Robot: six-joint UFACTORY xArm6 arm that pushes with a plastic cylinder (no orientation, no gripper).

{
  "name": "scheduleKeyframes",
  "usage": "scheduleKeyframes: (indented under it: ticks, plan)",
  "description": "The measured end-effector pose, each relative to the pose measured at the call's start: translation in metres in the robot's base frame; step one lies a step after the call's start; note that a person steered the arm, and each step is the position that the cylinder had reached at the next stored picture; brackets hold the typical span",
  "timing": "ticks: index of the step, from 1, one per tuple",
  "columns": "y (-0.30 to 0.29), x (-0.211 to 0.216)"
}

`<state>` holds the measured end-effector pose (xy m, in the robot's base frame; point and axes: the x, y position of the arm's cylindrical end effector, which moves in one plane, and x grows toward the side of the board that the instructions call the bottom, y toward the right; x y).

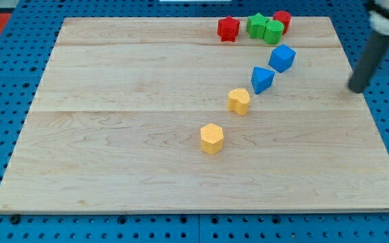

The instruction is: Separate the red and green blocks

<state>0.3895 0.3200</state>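
Near the view's top edge of the wooden board [113, 169], right of centre, we see the task's blocks crowded together. A red star-shaped block [228, 28] stands at the cluster's left, a small gap away from a green star-shaped block [256, 25]. That green one touches a second green block [273, 32], rounder in outline, and behind this pair sits a red block [283, 19] whose shape we cannot make out, pressed against the greens. So reds and greens lie mingled, not parted.

Below them a diagonal line of four blocks runs toward the view's bottom left: a blue cube-like block [282, 58], a blue wedge-shaped block [262, 79], a yellow heart-like block [238, 100], and a yellow hexagonal block [211, 138], each apart from its neighbour.

We carry no claw, only a dark rod, so there is nothing to open or close. Our rod slants in from the view's top right, and my tip [355, 88] rests at the board's right edge, well apart from every block; the blue cube-like block is nearest, off to its left.
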Motion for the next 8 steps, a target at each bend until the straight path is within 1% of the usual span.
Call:
scheduleKeyframes:
  ticks: [1,2,3,4,5,6,7,8]
  plan:
    - [0.025,-0.007]
    - [-0.01,-0.068]
    - [-0.061,-0.127]
    - [-0.062,-0.175]
    - [-0.075,-0.191]
    - [-0.199,-0.182]
    - [-0.285,-0.167]
    - [-0.29,-0.148]
